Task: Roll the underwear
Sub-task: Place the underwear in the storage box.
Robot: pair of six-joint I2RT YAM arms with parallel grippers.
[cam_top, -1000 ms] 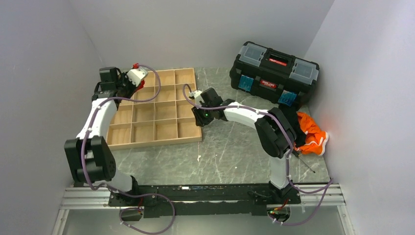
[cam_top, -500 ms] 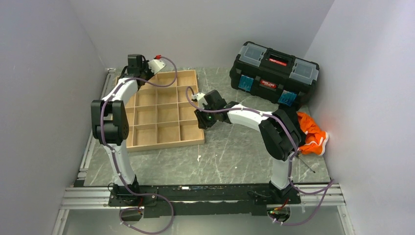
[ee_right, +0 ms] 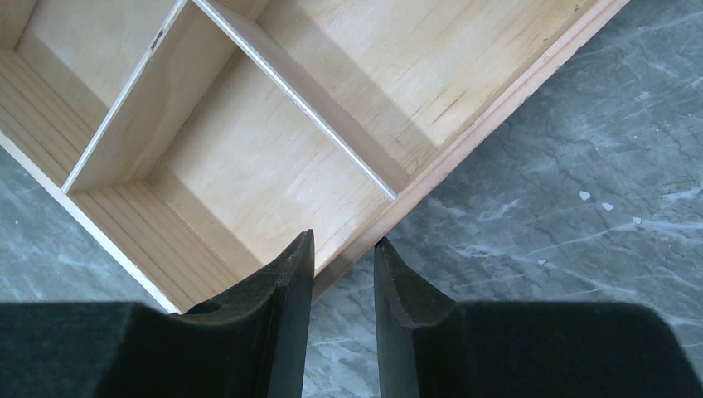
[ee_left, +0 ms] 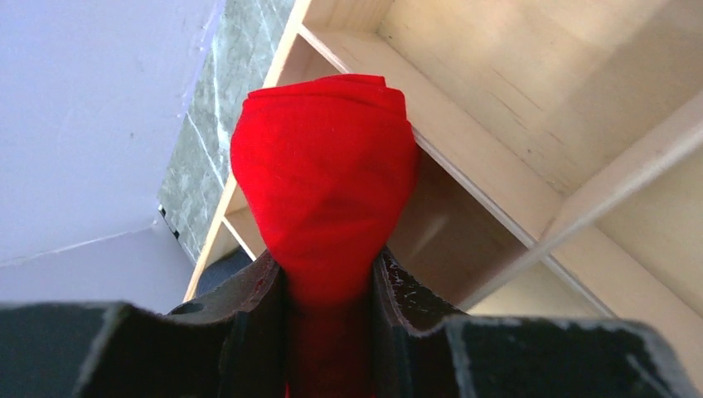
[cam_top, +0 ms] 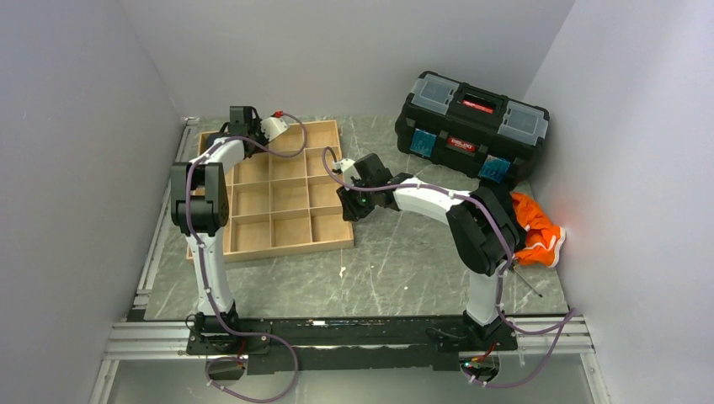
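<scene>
While left gripper (ee_left: pixel 327 278) pinches underwear (ee_left: pixel 323 166) over wooden tray (cam_top: pixel 290 245), right gripper (ee_right: pixel 341 242) nipping rim

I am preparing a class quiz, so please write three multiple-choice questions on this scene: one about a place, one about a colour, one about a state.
1. The rolled red fabric bundle is: A over the partitioned wooden tray; B underneath that tray; C inside a bag.
2. The crumpled cloth on the grey marbled table is: A black; B orange; C green.
3. The left hand is: A open, empty; B out of view; C shut on the bundle.
Key: 1 A, tray compartments show below it; 2 B, plainly orange from above; 3 C, both fingers press its lower end.
</scene>
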